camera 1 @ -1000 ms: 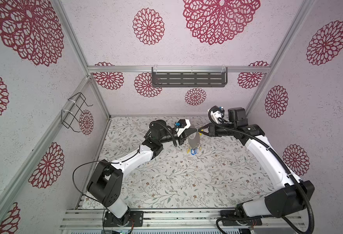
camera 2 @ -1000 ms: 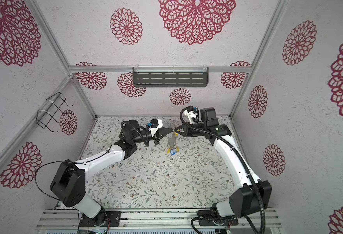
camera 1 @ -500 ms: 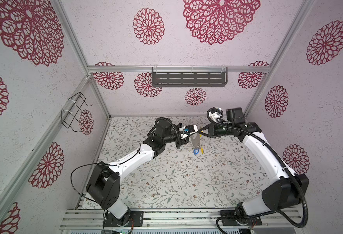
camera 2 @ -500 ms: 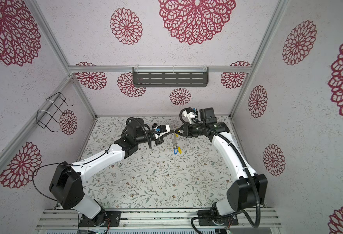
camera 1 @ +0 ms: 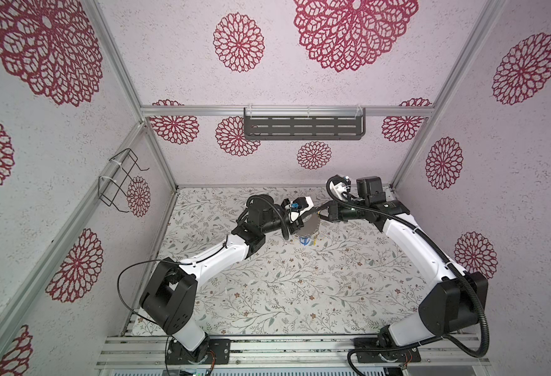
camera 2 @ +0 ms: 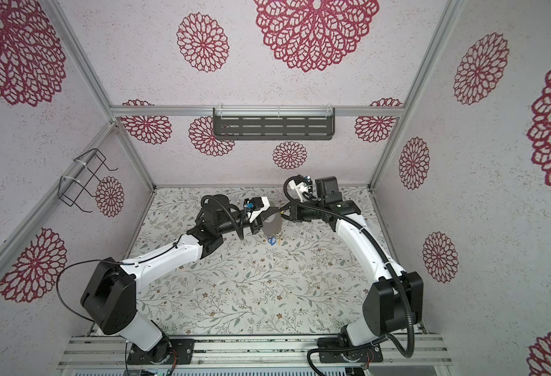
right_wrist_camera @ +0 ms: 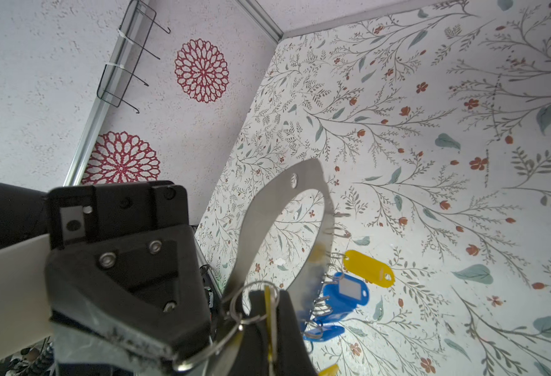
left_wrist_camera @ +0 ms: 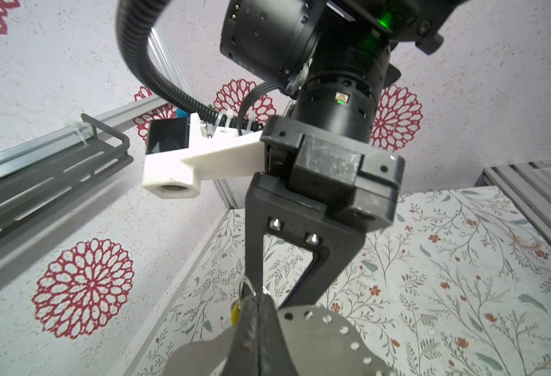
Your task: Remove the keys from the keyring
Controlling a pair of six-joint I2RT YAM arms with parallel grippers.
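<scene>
The keyring (camera 1: pixel 310 224) (camera 2: pixel 272 227), a flat grey horseshoe plate with holes along its rim, hangs in the air over the floral table between both arms. My left gripper (camera 1: pixel 300 222) (left_wrist_camera: pixel 257 302) is shut on the plate's edge (left_wrist_camera: pixel 326 341). My right gripper (camera 1: pixel 319 212) (right_wrist_camera: pixel 269 298) is shut on a yellow key (right_wrist_camera: pixel 269 314) whose split ring sits at the plate's rim (right_wrist_camera: pixel 267 208). More keys dangle from the rim: a yellow one (right_wrist_camera: pixel 370 267) and two blue ones (right_wrist_camera: pixel 345 294) (right_wrist_camera: pixel 324 332). They show below the plate in both top views (camera 1: pixel 305 241) (camera 2: pixel 271 241).
A dark slotted shelf (camera 1: pixel 303 127) hangs on the back wall and a wire rack (camera 1: pixel 121 182) on the left wall. The floral table (camera 1: pixel 300 286) stretches towards the front rail. Both arms meet near the back middle.
The left wrist has rolled, so the plate has turned to show more of its flat face from above. The dangling keys have swung slightly. Both grips have held.
</scene>
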